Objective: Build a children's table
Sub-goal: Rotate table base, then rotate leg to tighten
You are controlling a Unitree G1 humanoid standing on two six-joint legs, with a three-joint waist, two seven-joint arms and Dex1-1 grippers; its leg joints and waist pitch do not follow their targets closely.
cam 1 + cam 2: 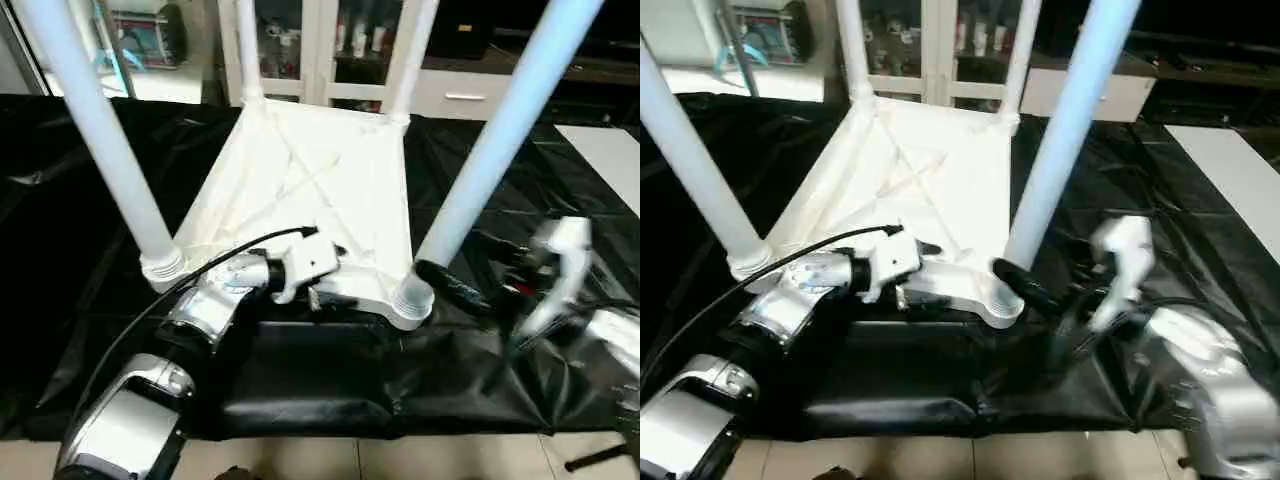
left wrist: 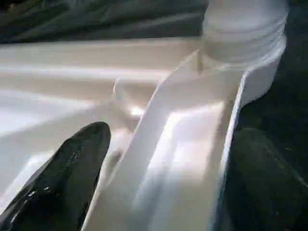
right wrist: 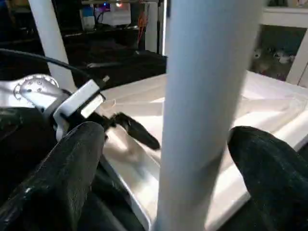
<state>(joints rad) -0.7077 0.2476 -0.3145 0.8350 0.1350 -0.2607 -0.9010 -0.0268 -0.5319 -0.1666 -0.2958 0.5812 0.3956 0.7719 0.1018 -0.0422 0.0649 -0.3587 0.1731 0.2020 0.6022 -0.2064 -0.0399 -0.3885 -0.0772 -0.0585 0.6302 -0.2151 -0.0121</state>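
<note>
Left gripper [image 2: 159,178] is spread wide, straddling the near rim of the upturned tabletop [image 1: 320,190]: one black finger [image 2: 62,178] inside on the underside, the other outside the rim wall. No clamp visible; can't tell if the pads touch the plastic.

Right gripper [image 3: 166,178] is also wide open, around the base of the near right leg [image 1: 500,140], one finger either side with a gap on both. In the head views a black fingertip [image 1: 450,285] sits just beside the leg's socket [image 1: 410,300]. Holding nothing.

The children's table lies upside down in the middle of the worktop [image 1: 90,200]. Smooth, glossy white plastic, rectangular, with a raised rim and X-shaped ribs across the underside. Round ribbed collars at the corners. All four legs stand upright in their sockets: near left leg [image 1: 95,130], far left leg [image 1: 247,50], far right leg [image 1: 412,55], plus the near right one. Legs are plain round tubes running out of the picture at the top.

The worktop is covered in wrinkled, shiny black sheeting. The tabletop's near edge is close to the worktop's front edge, with a folded black flap [image 1: 310,375] below it. Open sheeting left and right of the table; a white panel [image 1: 605,155] sits far right. Cabinets [image 1: 330,50] stand behind.
</note>
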